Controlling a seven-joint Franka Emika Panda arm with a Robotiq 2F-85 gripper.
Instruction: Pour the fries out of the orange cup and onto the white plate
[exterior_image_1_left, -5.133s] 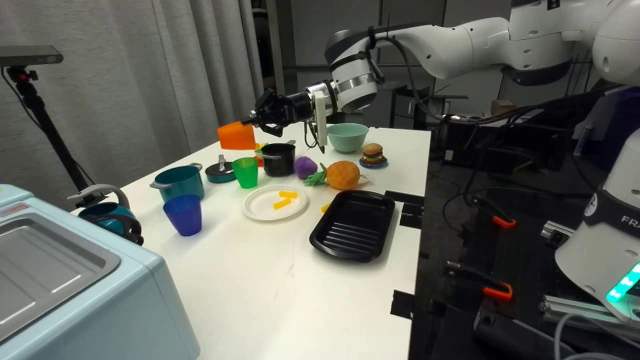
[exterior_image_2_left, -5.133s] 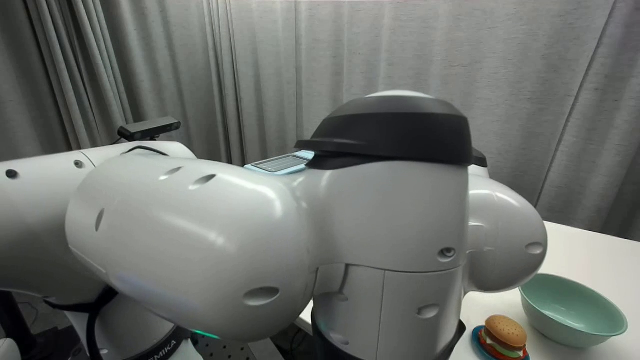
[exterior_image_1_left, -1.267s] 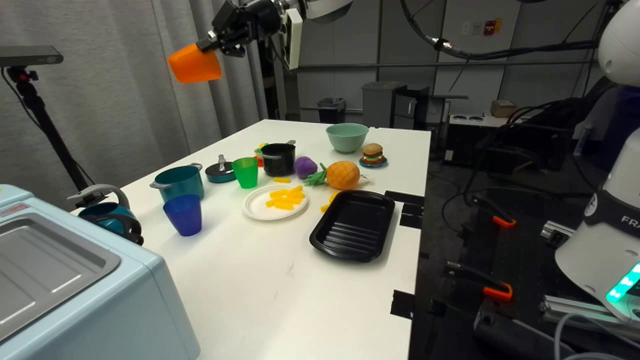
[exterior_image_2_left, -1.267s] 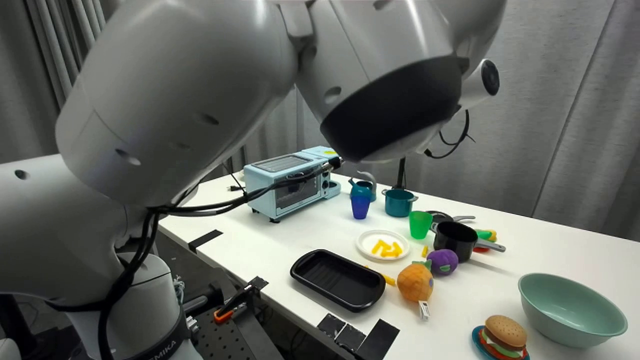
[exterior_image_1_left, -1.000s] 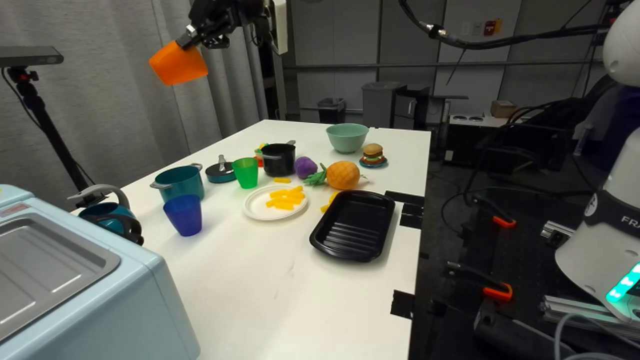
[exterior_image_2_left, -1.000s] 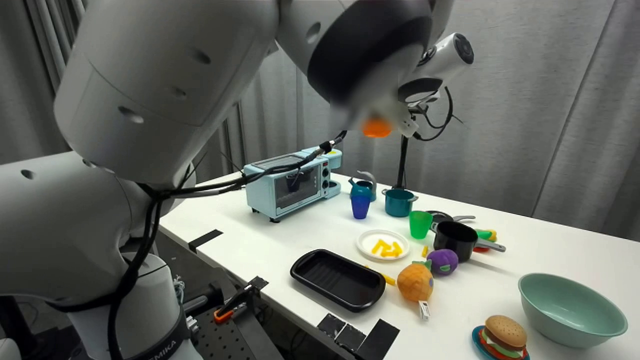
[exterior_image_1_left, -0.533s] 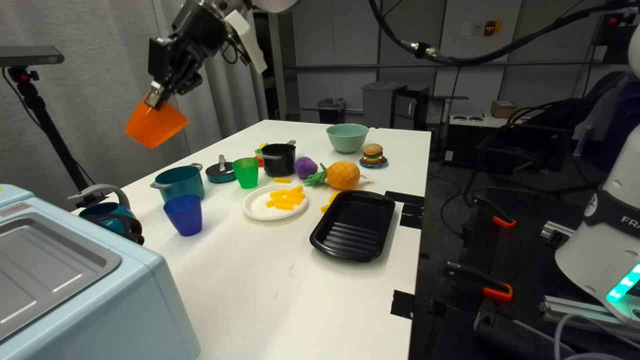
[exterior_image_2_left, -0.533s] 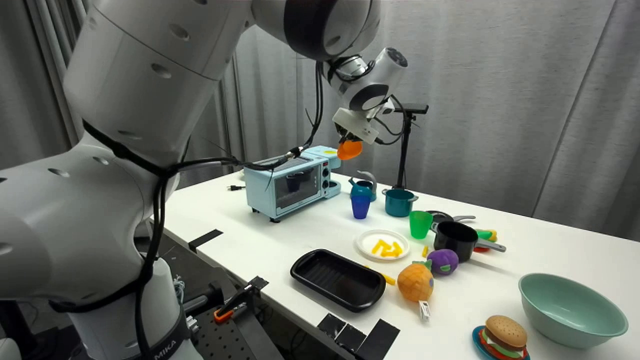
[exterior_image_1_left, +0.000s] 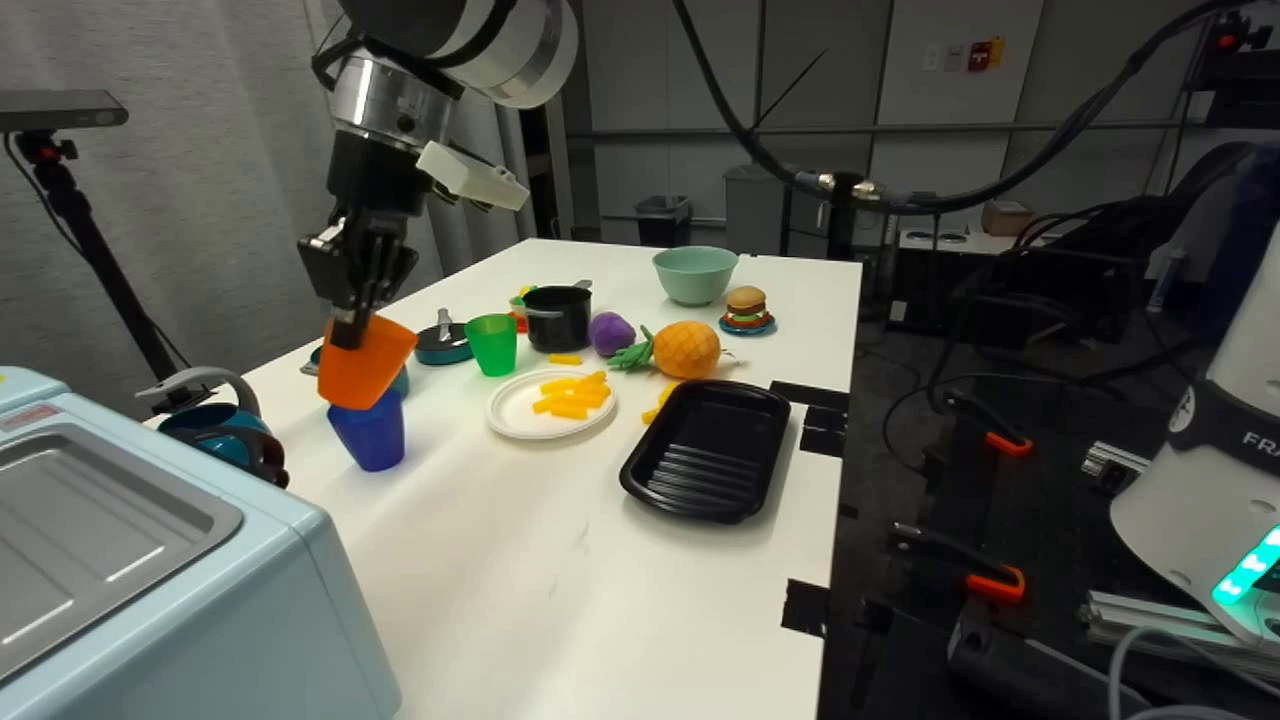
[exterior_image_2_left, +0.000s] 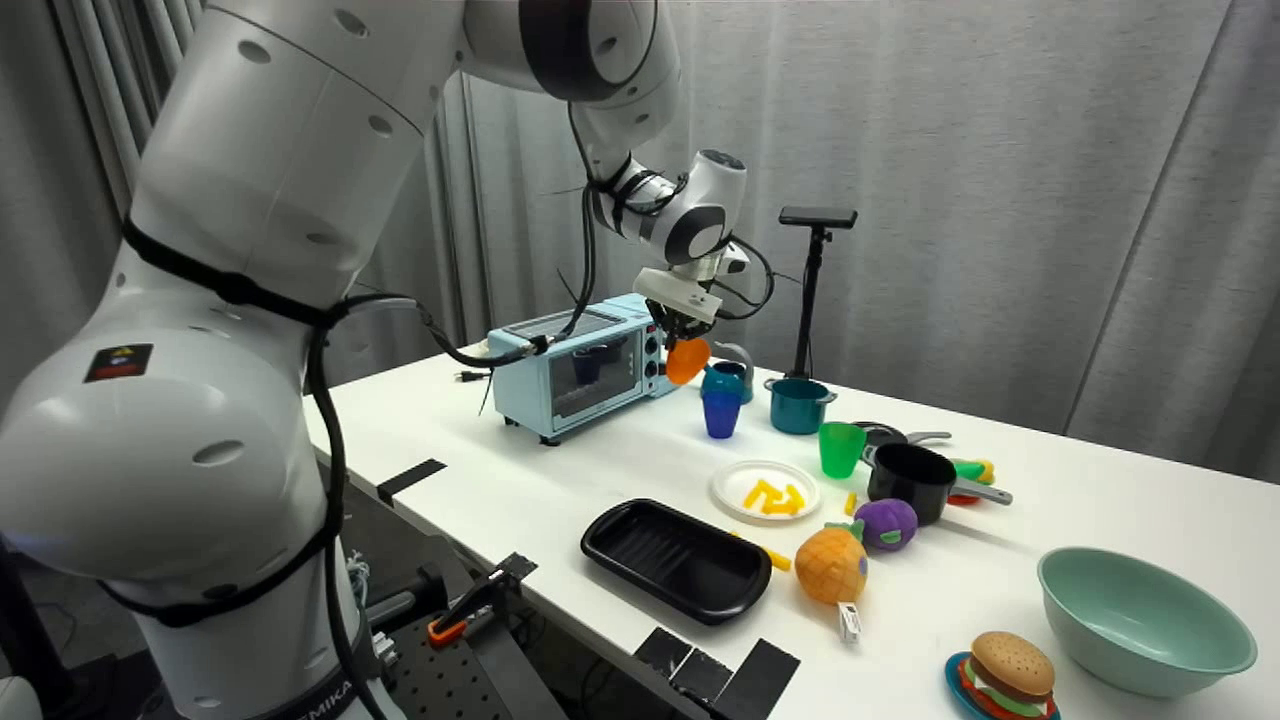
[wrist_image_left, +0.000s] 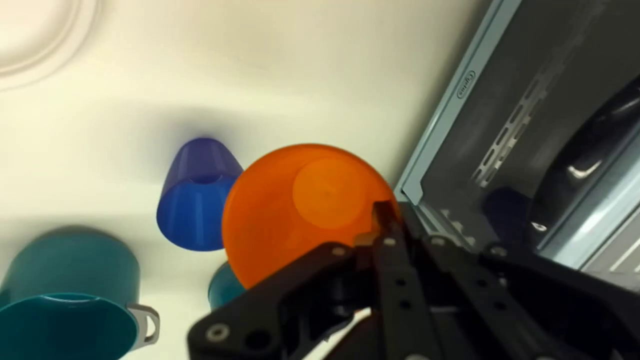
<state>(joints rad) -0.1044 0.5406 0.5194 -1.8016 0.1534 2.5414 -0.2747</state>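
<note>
The gripper (exterior_image_1_left: 349, 330) pinched the wall of the orange cup (exterior_image_1_left: 374, 366), holding it tilted above the tabletop (exterior_image_1_left: 560, 580). Several fries (exterior_image_1_left: 570, 401) lay on the white plate (exterior_image_1_left: 513, 412), and others lay beside the black tray (exterior_image_1_left: 712, 430)

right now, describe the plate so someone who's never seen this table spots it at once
On the white table, find the black tray near the edge in both exterior views. Between it and the green cup lies the white plate. Unlike the dark tray and the upright cup, it is flat, round and white, with yellow fries on it.
</note>
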